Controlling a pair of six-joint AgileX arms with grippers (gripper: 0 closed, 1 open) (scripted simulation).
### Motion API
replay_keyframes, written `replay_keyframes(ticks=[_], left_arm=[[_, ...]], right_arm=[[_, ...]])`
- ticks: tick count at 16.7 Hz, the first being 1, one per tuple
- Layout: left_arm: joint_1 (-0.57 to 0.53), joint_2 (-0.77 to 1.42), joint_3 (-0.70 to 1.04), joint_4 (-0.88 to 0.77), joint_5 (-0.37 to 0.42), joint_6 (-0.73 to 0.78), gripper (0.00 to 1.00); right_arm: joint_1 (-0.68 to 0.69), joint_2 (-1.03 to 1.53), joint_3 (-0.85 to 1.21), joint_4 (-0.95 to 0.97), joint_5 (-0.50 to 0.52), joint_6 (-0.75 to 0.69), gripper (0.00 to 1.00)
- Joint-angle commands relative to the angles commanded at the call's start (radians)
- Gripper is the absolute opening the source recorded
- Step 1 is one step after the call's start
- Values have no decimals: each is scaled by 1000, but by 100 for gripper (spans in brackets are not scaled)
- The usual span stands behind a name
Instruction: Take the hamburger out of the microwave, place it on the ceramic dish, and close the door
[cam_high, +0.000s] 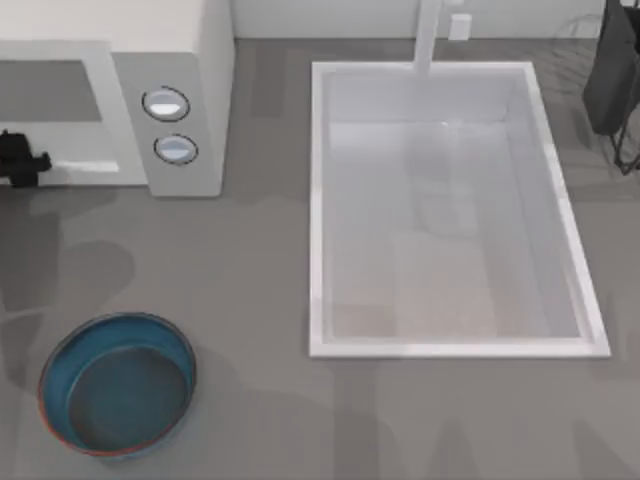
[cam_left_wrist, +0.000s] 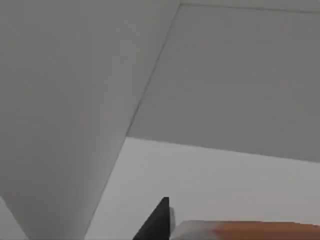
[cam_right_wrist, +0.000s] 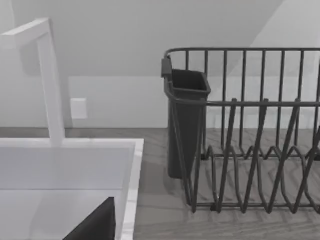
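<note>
left tool (cam_high: 20, 160): showing as a matte black, blocky, knobbly shape
fingertip (cam_left_wrist: 155, 222): showing black, flat-faced, wedge-shaped
right fingertip (cam_right_wrist: 95, 225): showing dark charcoal, angular

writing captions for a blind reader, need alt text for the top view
A grey table seen from above: white microwave at far left, the left gripper at its cavity, empty blue dish at near left, white sink at right.

One microwave (cam_high: 150, 60) at the table's far left corner, with two round knobs (cam_high: 166, 104); one ceramic dish (cam_high: 118, 383) near the front left corner; one white sink basin (cam_high: 450, 210) right of centre, with one faucet (cam_high: 430, 35) at its far edge; one dark wire dish rack (cam_right_wrist: 250, 135) at the far right corner, holding one dark cup-shaped caddy (cam_right_wrist: 186, 120).
</note>
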Motion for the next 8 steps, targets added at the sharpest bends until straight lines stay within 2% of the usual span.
replay_keyframes(ticks=[8], left_arm=[[98,-169,-535,337,90,32,0]], right_arm=[[0,0,0,0,0,0,100]])
